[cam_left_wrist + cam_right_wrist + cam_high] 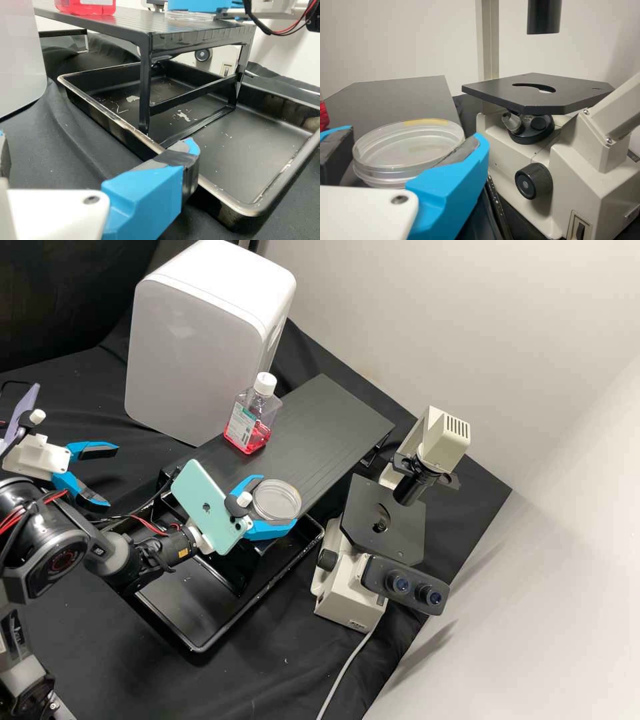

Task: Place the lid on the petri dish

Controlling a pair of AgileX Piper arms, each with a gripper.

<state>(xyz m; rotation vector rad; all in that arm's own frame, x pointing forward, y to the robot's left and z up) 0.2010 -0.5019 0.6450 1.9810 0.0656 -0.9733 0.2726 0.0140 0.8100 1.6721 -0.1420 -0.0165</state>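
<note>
A clear petri dish (277,500) with its lid (410,134) on top sits at the near end of the black raised shelf (320,433). My right gripper (275,501) reaches in from the left. Its blue fingers (462,175) press on both sides of the lid, shut on it. The right wrist view shows the lid stacked over the base between the pads. My left gripper (100,473) hangs open with nothing in it at the bench's far left, away from the shelf. One of its fingers (160,185) points toward the black tray (100,107).
A flask of red liquid (250,413) stands about midway along the shelf's left edge, with a white box (207,333) behind it. A microscope (393,527) stands right of the shelf, close to the dish. The shelf's near legs stand in the black tray (200,613).
</note>
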